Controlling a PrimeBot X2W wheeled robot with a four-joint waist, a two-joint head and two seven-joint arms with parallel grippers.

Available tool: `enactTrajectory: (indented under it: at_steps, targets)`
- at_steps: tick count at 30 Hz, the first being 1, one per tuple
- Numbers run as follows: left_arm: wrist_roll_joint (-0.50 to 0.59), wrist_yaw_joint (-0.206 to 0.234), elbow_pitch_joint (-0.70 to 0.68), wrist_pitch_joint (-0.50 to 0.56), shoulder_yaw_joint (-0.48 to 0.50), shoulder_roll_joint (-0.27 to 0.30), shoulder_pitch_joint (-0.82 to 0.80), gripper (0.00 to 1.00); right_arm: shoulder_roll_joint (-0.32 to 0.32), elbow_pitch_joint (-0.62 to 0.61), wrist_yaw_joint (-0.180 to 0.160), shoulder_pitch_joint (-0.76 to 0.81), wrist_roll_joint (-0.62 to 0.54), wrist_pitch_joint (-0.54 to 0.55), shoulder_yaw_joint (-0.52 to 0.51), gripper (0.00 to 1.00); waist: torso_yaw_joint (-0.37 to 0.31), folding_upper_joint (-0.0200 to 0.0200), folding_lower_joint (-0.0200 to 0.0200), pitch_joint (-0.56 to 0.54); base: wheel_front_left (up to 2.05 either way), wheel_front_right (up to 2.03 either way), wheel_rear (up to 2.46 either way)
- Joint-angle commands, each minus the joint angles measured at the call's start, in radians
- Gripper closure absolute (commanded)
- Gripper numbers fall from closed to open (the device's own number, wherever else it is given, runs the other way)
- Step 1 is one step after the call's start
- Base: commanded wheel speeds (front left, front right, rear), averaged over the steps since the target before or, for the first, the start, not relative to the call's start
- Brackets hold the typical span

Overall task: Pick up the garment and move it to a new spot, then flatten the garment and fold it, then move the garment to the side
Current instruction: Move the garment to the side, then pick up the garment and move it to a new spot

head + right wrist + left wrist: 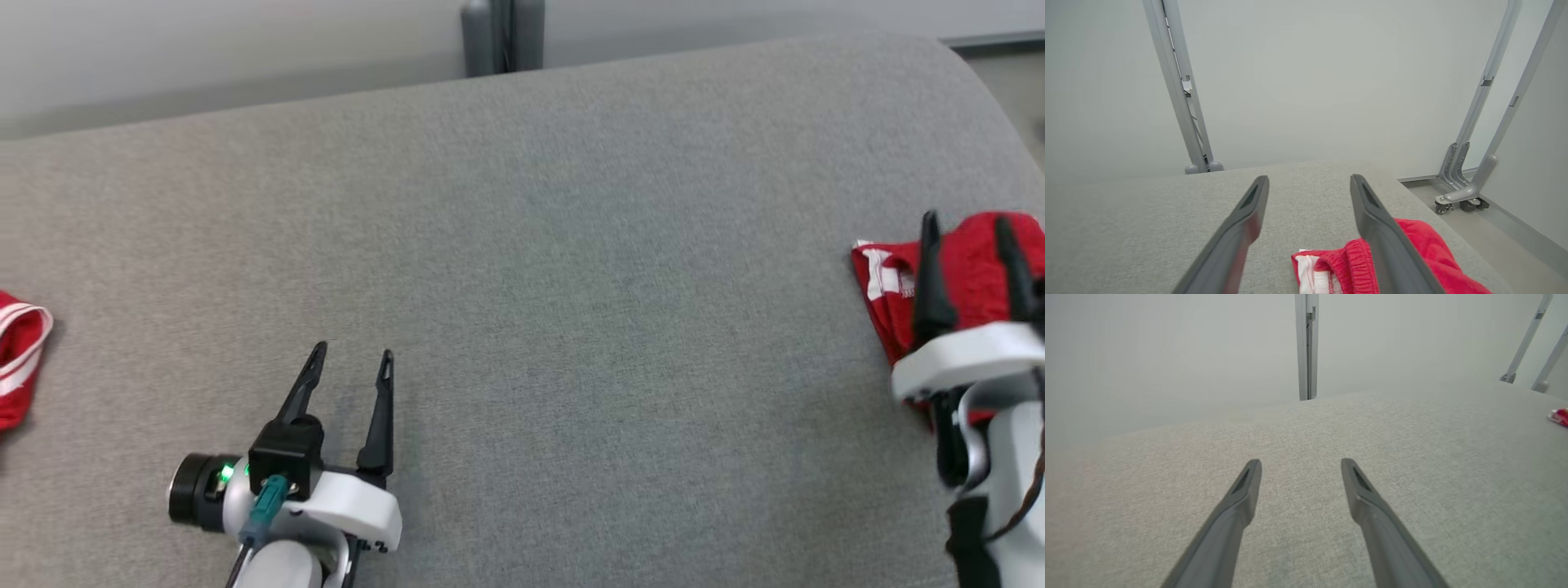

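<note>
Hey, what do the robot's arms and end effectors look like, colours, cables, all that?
The left end effector has two long, dark, tapering fingers on a black block, with a glossy white wrist shell. A black cylinder with a green light sits beside it, and a teal plug carries a cable. The right end effector matches: dark fingers, white shell, dark cabling below.

Big grey fabric-covered surface (pixel 522 245), rounded off at the upper right corner. Two things lying on it: a bunched-up red-and-white garment (pixel 971 261) at the right edge, and a smaller red top (pixel 20 351) with white trim at the far left edge.
</note>
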Motion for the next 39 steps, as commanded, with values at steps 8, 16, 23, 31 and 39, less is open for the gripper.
enactTrajectory:
  at_steps: [8,16,23,31,39]
  targets:
    - [-0.025,0.018,0.005,0.0,0.074,0.002,0.071,0.0,0.036,-0.08,0.0,0.225,0.082,0.0,0.11,0.0,0.099,0.0,0.0,-0.122,0.0,0.0,0.0]
    - [-0.054,0.034,0.032,0.0,0.12,0.001,0.161,0.0,0.041,-0.089,0.0,0.352,0.138,0.0,0.197,0.0,0.144,0.0,0.0,-0.22,0.0,0.0,0.0]
    - [-0.053,0.034,0.039,0.0,0.142,0.001,0.188,0.0,0.041,-0.105,0.0,0.386,0.154,0.0,0.25,0.0,0.164,0.0,0.0,-0.236,0.0,0.0,0.0]
    - [-0.079,0.043,0.046,0.0,0.129,0.002,0.168,0.0,0.042,-0.097,0.0,0.38,0.148,0.0,0.252,0.0,0.214,0.0,0.0,-0.215,0.0,0.0,0.0]
    - [-0.078,0.046,0.058,0.0,0.151,0.002,0.152,0.0,0.042,-0.1,0.0,0.369,0.139,0.0,0.285,0.0,0.372,0.0,0.0,-0.192,0.0,0.0,0.0]
